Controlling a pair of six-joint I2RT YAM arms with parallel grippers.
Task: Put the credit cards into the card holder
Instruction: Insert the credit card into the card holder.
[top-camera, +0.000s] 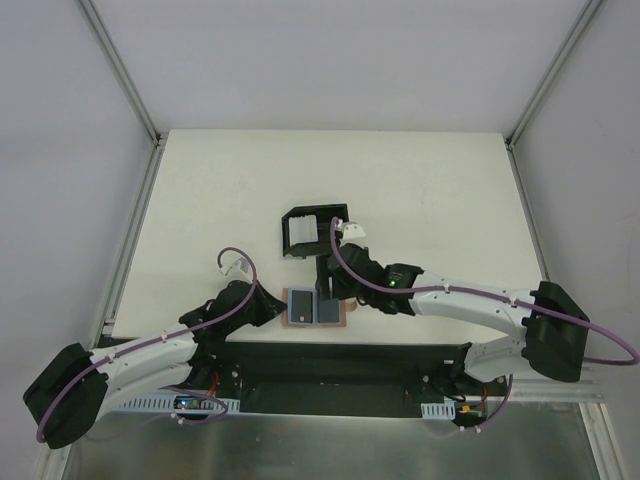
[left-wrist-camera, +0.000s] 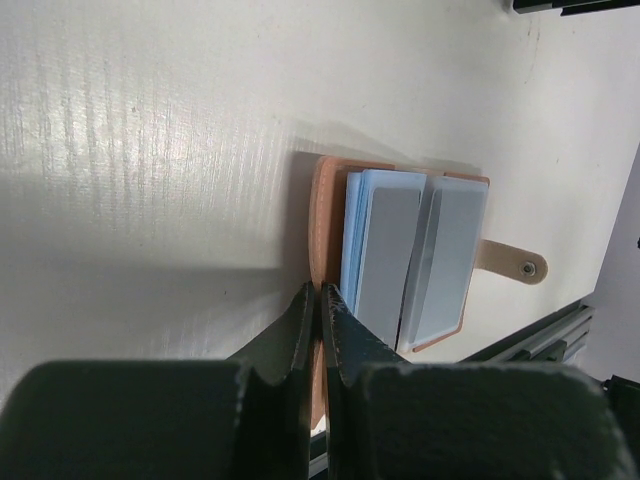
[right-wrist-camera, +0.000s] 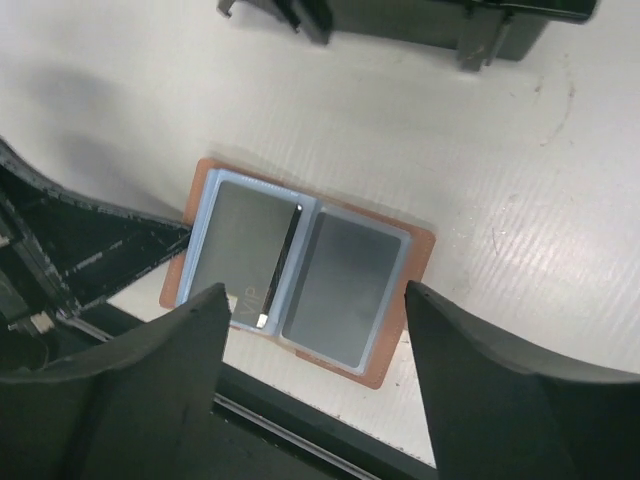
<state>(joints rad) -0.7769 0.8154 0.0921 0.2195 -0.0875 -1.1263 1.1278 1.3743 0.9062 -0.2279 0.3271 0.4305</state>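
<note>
The tan leather card holder (left-wrist-camera: 326, 215) lies open flat (long axis left-right, snap tab rightward), with smooth rectangular credit cards (right-wrist-camera: 245, 255) inside. The left gripper (left-wrist-camera: 320, 295) pinches its edge, and the right gripper (right-wrist-camera: 315, 292) gapes empty.

We see a white table (top-camera: 420, 190) with a finely ribbed top, boxed in by plain pale walls: a back wall (top-camera: 330, 60), a left wall (top-camera: 60, 180) and a right wall (top-camera: 590, 200). An aluminium post (top-camera: 120, 70) slants up from the far left corner and a second post (top-camera: 550, 75) from the far right. A metal rail (top-camera: 130, 250) runs along the table's left edge. Nearest us lie a black base plate (top-camera: 330, 362) and a brushed metal sheet (top-camera: 330, 450). The light is soft and casts gentle shadows.
</note>
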